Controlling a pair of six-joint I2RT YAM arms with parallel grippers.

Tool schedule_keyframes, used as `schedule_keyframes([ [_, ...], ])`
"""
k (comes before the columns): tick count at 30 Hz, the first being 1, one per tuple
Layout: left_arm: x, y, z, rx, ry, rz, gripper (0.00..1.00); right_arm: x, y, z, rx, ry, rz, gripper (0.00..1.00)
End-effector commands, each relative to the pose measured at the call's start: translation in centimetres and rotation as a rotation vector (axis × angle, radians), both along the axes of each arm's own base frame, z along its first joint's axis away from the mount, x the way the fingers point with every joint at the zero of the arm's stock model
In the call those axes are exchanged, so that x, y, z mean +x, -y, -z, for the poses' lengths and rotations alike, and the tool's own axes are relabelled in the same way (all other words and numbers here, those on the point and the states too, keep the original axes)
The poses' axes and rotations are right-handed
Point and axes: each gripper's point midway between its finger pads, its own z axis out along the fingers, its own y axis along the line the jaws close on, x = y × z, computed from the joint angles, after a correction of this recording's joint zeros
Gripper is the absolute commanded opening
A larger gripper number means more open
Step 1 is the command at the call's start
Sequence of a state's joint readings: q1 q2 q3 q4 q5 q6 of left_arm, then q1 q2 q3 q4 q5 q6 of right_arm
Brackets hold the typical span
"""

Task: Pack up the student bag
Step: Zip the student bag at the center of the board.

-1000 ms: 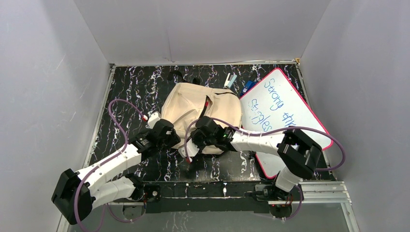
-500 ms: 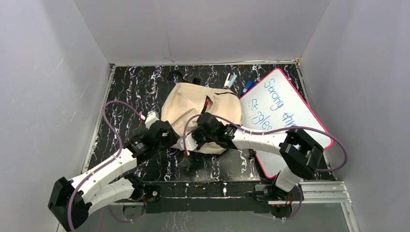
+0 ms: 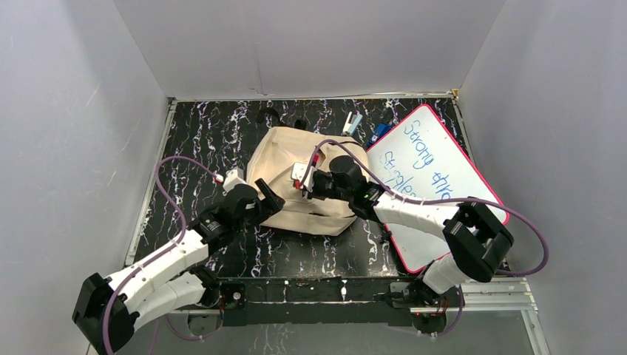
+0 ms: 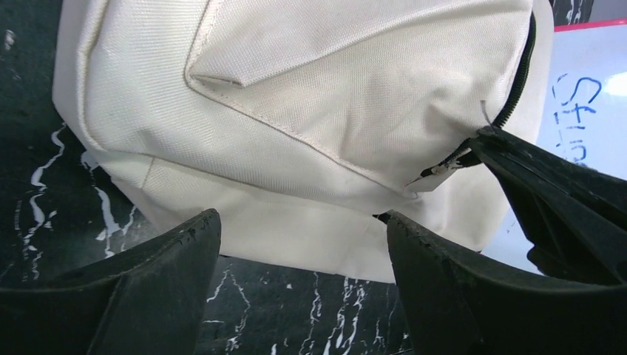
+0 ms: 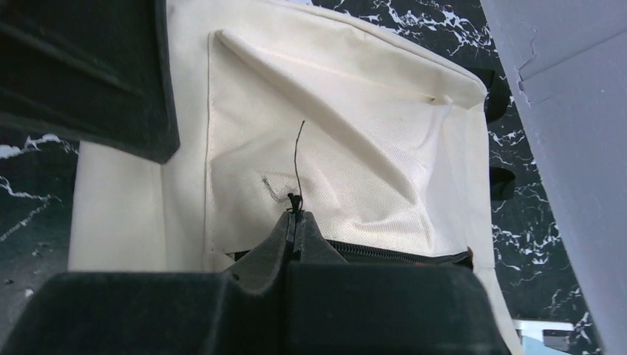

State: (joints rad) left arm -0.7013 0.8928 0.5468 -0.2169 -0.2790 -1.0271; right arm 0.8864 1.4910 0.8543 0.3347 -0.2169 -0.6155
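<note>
— While your left gripper [image 4: 302,222] hangs with its jaws spread wide and nothing between them, the bag [image 4: 296,111] lies just past its fingertips [image 4: 177,251], cream cloth filling the view ahead. Whether the tips touch the cloth, I cannot tell.

— Your right gripper [image 5: 296,222] is another matter. Its jaws are pinched together on a thin black cord [image 5: 299,151] at the end of the zipper [image 5: 392,255], which runs off to that tool's right just under the tips.

— Seen from your left tool, those black right fingers [image 4: 547,185] come in from its right and meet the zipper at the bag's side.

— Past your right tool's tips, the bag's front panel lies creased, with a fold running across it.

— Beneath your right arm, the whiteboard [image 3: 444,185] lies flat, its edge just beside the bag.

— Beyond the bag, ahead of both tools, black straps [image 3: 270,116] lie on the table [image 3: 200,133]. A few small items [image 3: 353,122] sit near the whiteboard's far corner.
</note>
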Motion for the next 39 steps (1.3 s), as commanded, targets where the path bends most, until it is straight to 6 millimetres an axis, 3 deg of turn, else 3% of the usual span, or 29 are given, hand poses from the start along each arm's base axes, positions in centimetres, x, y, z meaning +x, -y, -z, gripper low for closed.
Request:
schedule_keyframes([
  [1, 1.3, 0.7, 0.4, -0.112, -0.010, -0.109, 0.80, 0.9, -0.9, -4.6, 0.222, -0.072, 0.059, 0.00],
  [6, 2.7, 2.9, 0.0, -0.253, -0.019, -0.155, 0.80, 1.1, -0.8, -5.0, 0.278, -0.134, 0.081, 0.00],
  [13, 4.4, 3.7, 0.5, -0.335, -0.050, -0.288, 0.79, 1.2, -0.7, -5.3, 0.320, -0.167, 0.097, 0.00],
  [16, 4.6, 4.2, 1.1, -0.346, -0.072, -0.326, 0.75, 1.0, -0.7, -5.5, 0.337, -0.179, 0.093, 0.00],
  [19, 4.9, 4.3, 2.0, -0.334, -0.078, -0.363, 0.64, 0.6, -0.7, -5.7, 0.348, -0.194, 0.080, 0.00],
  [27, 5.8, 1.7, 2.9, -0.248, 0.022, -0.429, 0.20, -0.4, -0.6, -5.2, 0.344, -0.225, 0.049, 0.00],
  [28, 5.8, 1.3, 3.0, -0.230, 0.032, -0.437, 0.14, -0.5, -0.6, -5.1, 0.340, -0.225, 0.048, 0.00],
  [29, 5.7, 0.8, 3.2, -0.209, 0.040, -0.444, 0.01, -0.5, -0.5, -5.0, 0.336, -0.228, 0.045, 0.00],
  [35, 4.8, -1.9, 2.8, -0.038, 0.060, -0.433, 0.00, 0.1, -0.4, -5.1, 0.324, -0.199, 0.064, 0.00],
  [39, 3.5, -3.7, 3.1, 0.064, 0.024, -0.405, 0.00, 2.2, 0.0, -6.0, 0.334, -0.148, 0.130, 0.00],
])
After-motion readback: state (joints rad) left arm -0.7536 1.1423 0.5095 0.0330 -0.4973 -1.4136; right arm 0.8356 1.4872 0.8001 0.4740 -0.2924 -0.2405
